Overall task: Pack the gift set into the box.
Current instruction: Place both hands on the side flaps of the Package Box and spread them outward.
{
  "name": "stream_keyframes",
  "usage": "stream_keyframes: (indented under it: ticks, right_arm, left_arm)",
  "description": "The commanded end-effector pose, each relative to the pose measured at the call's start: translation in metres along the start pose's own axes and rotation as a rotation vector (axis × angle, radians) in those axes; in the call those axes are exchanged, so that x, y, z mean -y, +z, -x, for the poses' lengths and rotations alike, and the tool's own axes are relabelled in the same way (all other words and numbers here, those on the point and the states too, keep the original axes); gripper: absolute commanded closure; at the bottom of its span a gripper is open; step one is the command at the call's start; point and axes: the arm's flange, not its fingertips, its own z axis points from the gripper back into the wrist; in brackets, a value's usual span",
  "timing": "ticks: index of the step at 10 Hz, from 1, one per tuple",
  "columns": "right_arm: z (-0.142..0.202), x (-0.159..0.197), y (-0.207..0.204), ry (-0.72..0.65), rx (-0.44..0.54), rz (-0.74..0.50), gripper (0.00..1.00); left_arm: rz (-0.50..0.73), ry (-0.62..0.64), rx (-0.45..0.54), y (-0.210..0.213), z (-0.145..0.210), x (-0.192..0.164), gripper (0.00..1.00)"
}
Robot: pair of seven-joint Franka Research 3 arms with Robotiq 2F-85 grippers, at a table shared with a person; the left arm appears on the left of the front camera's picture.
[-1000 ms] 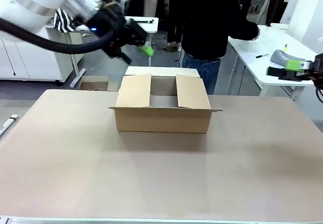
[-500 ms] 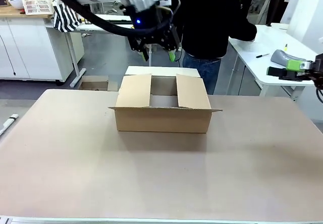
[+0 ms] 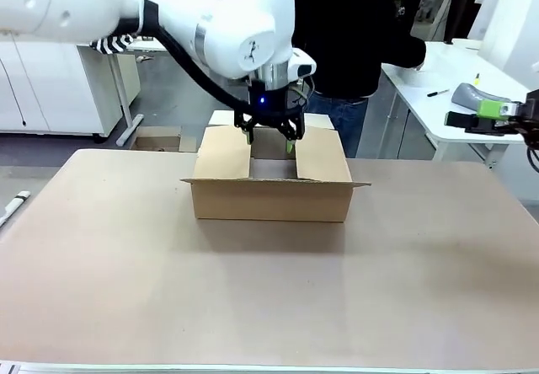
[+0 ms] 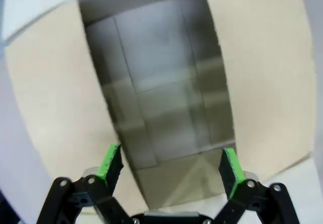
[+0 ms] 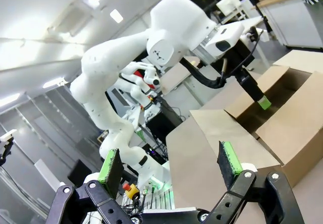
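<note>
The box (image 3: 269, 199) sits near the middle of the table (image 3: 269, 307), a little toward the far side, its plain brown front wall facing the robot. Two of its top flaps lean in from left and right with a gap between them, and a paler flap shows behind. From where I stand the left end effector (image 3: 270, 142) hangs right in that gap, pointing straight down, its green-tipped fingers at the level of the flap edges and not touching the cardboard as far as I can see. In the left wrist view the left end effector (image 4: 170, 163) is spread wide with nothing between its green pads (image 4: 110, 161), looking down past the pale flaps of the box (image 4: 60, 98) into a shadowed grey interior crossed by crease lines; the view is blurred, and I cannot tell whether that grey surface is the gift set or the carton's bare floor. The white left arm (image 5: 171, 37) arches over from the robot's left. Off at the right edge, well apart from the box, the right end effector (image 3: 473, 113) lies level above a white side table (image 3: 421, 96); in its wrist view the right end effector (image 5: 170, 162) is also released and empty, looking toward the box (image 5: 298, 128). A person (image 3: 354, 45) in dark clothes stands behind the table's far side.
</note>
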Motion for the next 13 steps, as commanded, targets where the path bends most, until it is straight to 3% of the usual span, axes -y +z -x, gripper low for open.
stream_keyframes:
  ticks: [1,3,4,5,6,8,11,13]
  right_arm:
    - [0.001,0.0,-0.003,0.031,0.027,-0.011,0.0]
    - [0.001,0.0,-0.003,0.031,0.027,-0.011,0.0]
    - [0.001,0.0,-0.003,0.031,0.027,-0.011,0.0]
    - [0.001,0.0,-0.003,0.031,0.027,-0.011,0.0]
    - [0.001,0.0,-0.003,0.031,0.027,-0.011,0.0]
    - [0.001,0.0,-0.003,0.031,0.027,-0.011,0.0]
    - [0.001,0.0,-0.003,0.031,0.027,-0.011,0.0]
    - [0.001,0.0,-0.003,0.031,0.027,-0.011,0.0]
  left_arm:
    - [-0.019,-0.029,0.022,0.012,0.001,0.001,0.0]
    - [0.001,0.002,-0.001,-0.001,0.0,-0.001,0.0]
    - [-0.383,0.419,0.145,-0.009,-0.024,0.001,0.0]
    - [-0.375,0.438,0.111,-0.013,-0.032,0.003,0.0]
    - [-0.456,0.53,0.158,-0.008,-0.036,0.001,0.0]
    - [-0.449,0.55,0.145,-0.007,-0.043,-0.006,0.0]
    - [-0.41,0.506,0.006,-0.032,-0.058,-0.018,0.0]
    - [-0.446,0.472,-0.074,-0.046,-0.058,-0.019,0.0]
